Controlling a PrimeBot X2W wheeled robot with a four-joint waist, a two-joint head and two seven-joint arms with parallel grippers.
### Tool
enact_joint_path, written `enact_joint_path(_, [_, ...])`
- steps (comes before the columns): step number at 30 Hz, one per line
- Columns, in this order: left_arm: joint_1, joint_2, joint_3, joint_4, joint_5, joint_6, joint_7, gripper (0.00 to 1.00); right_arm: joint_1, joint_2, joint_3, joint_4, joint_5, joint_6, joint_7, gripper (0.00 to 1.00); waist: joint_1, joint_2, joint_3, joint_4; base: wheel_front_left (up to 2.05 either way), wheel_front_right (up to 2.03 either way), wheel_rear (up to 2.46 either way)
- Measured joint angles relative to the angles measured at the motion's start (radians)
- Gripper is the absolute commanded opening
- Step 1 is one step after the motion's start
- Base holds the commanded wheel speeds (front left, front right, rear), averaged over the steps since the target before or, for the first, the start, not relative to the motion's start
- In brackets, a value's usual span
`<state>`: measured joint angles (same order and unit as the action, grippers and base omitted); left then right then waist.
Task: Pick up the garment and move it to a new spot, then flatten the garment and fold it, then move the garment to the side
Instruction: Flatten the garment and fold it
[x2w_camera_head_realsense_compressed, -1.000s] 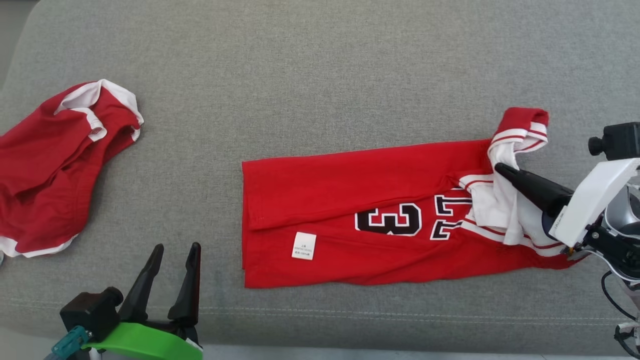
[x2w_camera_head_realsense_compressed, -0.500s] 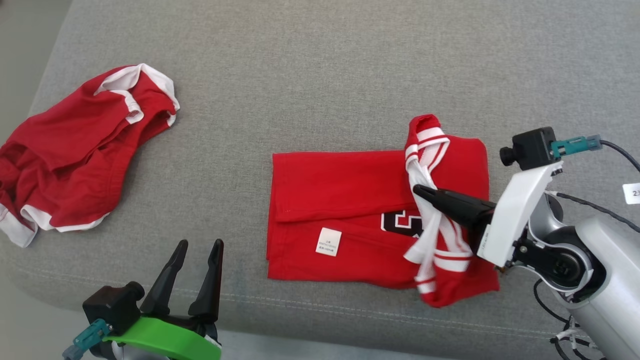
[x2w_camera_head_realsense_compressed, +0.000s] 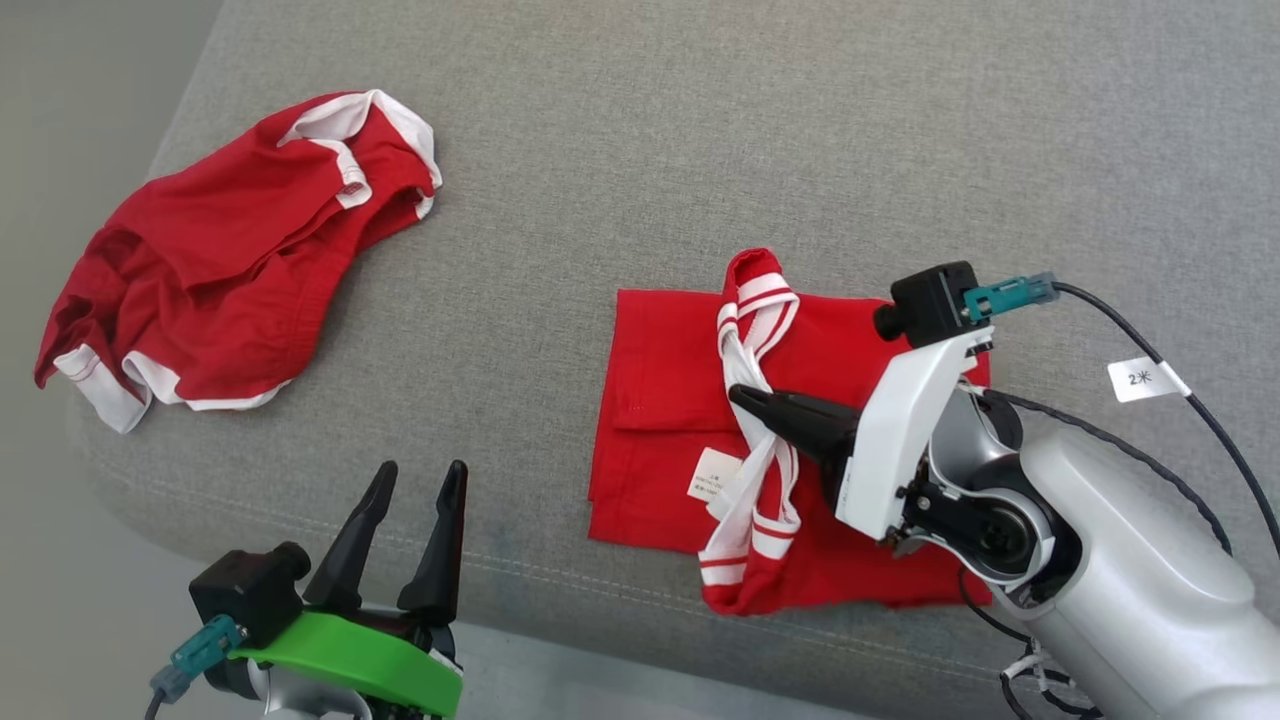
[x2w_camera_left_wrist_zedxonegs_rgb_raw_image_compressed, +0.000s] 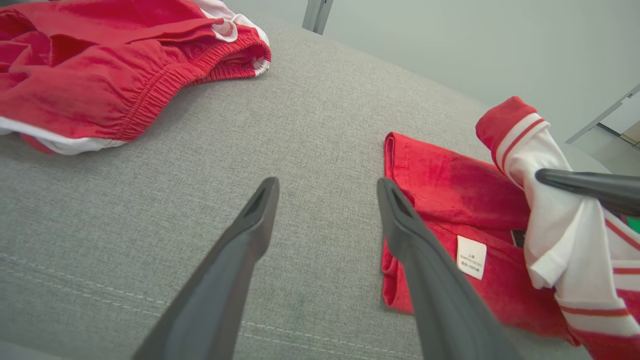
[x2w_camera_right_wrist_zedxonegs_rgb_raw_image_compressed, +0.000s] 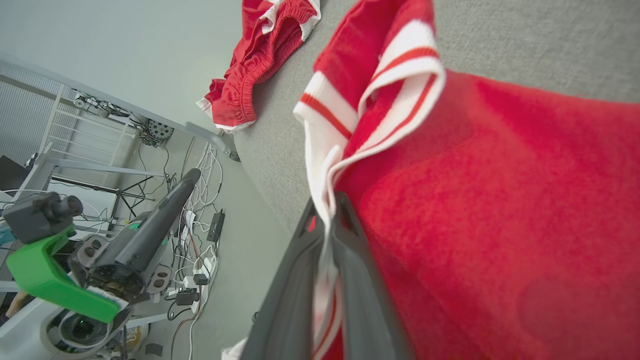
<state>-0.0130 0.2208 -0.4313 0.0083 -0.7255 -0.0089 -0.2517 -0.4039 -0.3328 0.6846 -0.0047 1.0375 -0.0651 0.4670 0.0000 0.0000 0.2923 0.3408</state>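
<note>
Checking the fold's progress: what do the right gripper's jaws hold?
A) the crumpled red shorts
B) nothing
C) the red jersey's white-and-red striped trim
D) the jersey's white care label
C: the right gripper has its jaws shut on the white-and-red striped trim of the red jersey, as the right wrist view shows.

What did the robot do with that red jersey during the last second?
The right gripper, shut on the striped trim of the jersey, has dragged that end leftward across the rest, folding the jersey shorter over its printed number. The left gripper stayed open and idle, and the red shorts lay untouched; the camera itself swung.
</note>
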Motion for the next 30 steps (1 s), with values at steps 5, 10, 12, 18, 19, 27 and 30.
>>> enact_joint_path(5, [-0.009,-0.022,-0.002,0.017,0.003,-0.007,0.000,1.00,-0.022,0.036,0.010,0.051,-0.017,-0.009,-0.013,0.00,0.0000,0.0000,-0.001,0.020,0.00,0.00,0.00])
enact_joint_path(10, [-0.010,-0.036,-0.003,0.030,0.008,-0.010,0.000,1.00,-0.025,0.065,0.012,0.100,-0.027,-0.017,-0.033,0.00,0.0000,0.0000,-0.008,0.037,0.00,0.00,0.00])
enact_joint_path(12, [-0.013,-0.042,-0.004,0.037,0.009,-0.018,0.000,1.00,-0.025,0.074,0.011,0.119,-0.030,-0.017,-0.045,0.00,0.0000,0.0000,-0.010,0.044,0.00,0.00,0.00])
enact_joint_path(18, [-0.018,-0.050,0.004,0.047,0.009,-0.019,0.000,1.00,-0.045,0.106,0.015,0.170,-0.053,-0.026,-0.068,1.00,0.0000,0.0000,-0.017,0.063,0.00,0.00,0.00])
enact_joint_path(19, [-0.018,-0.050,0.007,0.050,0.010,-0.019,0.000,1.00,-0.053,0.116,0.022,0.178,-0.053,-0.026,-0.071,1.00,0.0000,0.0000,-0.019,0.064,0.00,0.00,0.00])
enact_joint_path(27, [-0.018,-0.051,0.024,0.072,0.018,-0.019,0.000,1.00,-0.100,0.221,0.070,0.225,-0.053,0.007,-0.095,1.00,0.0000,0.0000,-0.047,0.056,0.00,0.00,0.00])
enact_joint_path(30, [-0.017,-0.050,0.040,0.072,0.021,-0.019,0.000,1.00,-0.112,0.247,0.062,0.230,-0.052,0.022,-0.125,1.00,0.0000,0.0000,-0.057,0.043,0.00,0.00,0.00])
